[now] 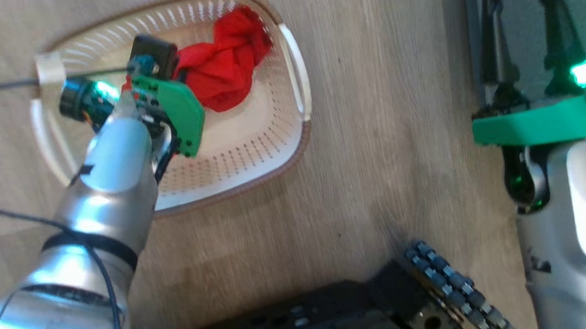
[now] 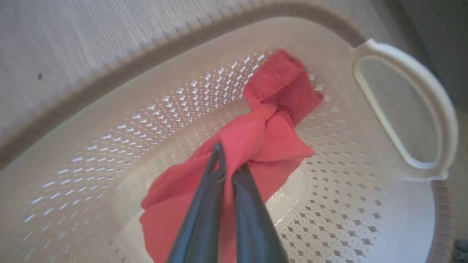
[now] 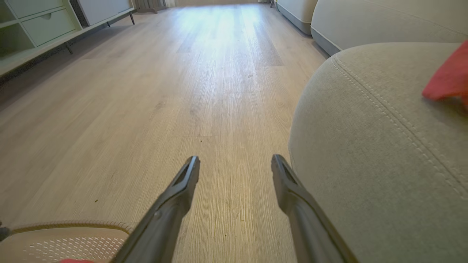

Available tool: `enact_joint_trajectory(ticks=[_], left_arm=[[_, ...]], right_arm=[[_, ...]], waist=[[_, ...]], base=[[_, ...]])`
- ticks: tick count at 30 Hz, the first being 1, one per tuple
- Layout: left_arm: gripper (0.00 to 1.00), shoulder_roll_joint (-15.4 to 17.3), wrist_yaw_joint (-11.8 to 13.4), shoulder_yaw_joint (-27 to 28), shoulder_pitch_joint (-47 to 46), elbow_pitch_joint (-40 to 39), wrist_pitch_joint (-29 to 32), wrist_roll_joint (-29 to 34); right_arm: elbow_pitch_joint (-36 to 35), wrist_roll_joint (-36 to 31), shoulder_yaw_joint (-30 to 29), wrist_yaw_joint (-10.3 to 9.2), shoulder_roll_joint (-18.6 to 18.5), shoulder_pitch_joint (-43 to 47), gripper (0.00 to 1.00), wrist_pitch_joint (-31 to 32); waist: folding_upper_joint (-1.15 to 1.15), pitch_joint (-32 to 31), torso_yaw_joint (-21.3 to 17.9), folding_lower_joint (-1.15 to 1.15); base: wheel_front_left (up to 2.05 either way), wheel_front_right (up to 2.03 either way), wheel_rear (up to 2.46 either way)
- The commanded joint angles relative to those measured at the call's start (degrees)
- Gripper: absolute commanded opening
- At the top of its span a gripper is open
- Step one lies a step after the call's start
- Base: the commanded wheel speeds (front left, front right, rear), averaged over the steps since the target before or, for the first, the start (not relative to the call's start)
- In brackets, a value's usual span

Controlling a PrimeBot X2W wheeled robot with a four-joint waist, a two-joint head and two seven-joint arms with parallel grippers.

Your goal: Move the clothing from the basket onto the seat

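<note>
**Left arm reaching into the basket.** The basket (image 1: 252,151) stood on the wooden floor (image 3: 182,91). Inside it lay a bunched red garment (image 1: 223,70), pushed towards the perforated wall beside one white handle (image 2: 431,109). The left gripper (image 2: 231,157) reached down inside the basket. Its two dark fingers were drawn almost together and pinched a fold of the red garment between them. Whether the cloth was lifted off the basket's bottom could not be told. The right gripper (image 3: 236,160) hung outside the basket, well to its right, at the grey seat's edge. Its fingers were spread wide and held nothing. The grey seat (image 3: 365,146) stood apart from the basket, beyond that gripper. A second red garment (image 3: 448,78) rested on top of it.
</note>
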Motion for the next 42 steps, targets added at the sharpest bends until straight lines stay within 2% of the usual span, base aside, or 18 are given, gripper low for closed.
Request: enact_joint_trajectory(ticks=[1, 7, 12, 21, 32, 42], left_arm=[[0.00, 0.7, -0.3, 1.1, 3.5, -1.4, -1.9, -1.3], [0.00, 0.6, -0.6, 2.6, 9.6, -5.2, -5.7, -6.2], [0.00, 0.7, 1.0, 4.8, 15.2, -9.9, -6.5, -8.3], [0.00, 2.3, 3.9, 9.3, 29.0, -24.7, -6.6, -10.2], [0.00, 4.8, 7.2, 14.2, 44.9, -42.4, -6.6, -10.5], [0.00, 6.8, 8.7, 15.6, 50.0, -47.0, -6.2, -11.0]], right_arm=[[-1.0, -0.6, 0.4, 0.14, 0.2, 3.6, 1.00, -0.5], [1.2, -2.0, -0.3, 0.14, 0.2, 7.2, 1.00, -0.5], [2.6, -3.1, -0.8, 0.14, 0.2, 10.6, 1.00, -0.5], [5.4, -4.9, -1.6, 0.14, -0.1, 16.4, 1.00, -0.5], [7.8, -4.4, -0.6, 0.14, -0.5, 22.9, 1.00, -0.5], [9.1, -3.8, 0.7, 0.14, -1.0, 25.5, 1.00, -0.5]], waist=[[0.00, -6.1, 3.5, 0.00], [0.00, -17.3, 7.1, 0.00], [0.00, -25.1, 10.0, 0.00], [0.00, -37.4, 14.0, 0.00], [0.00, -48.3, 15.5, 0.00], [0.00, -52.9, 15.5, 0.00]], base=[[0.00, 0.00, 0.00], [0.00, 0.00, 0.00], [0.00, 0.00, 0.00], [0.00, 0.00, 0.00], [0.00, 0.00, 0.00], [0.00, 0.00, 0.00]])
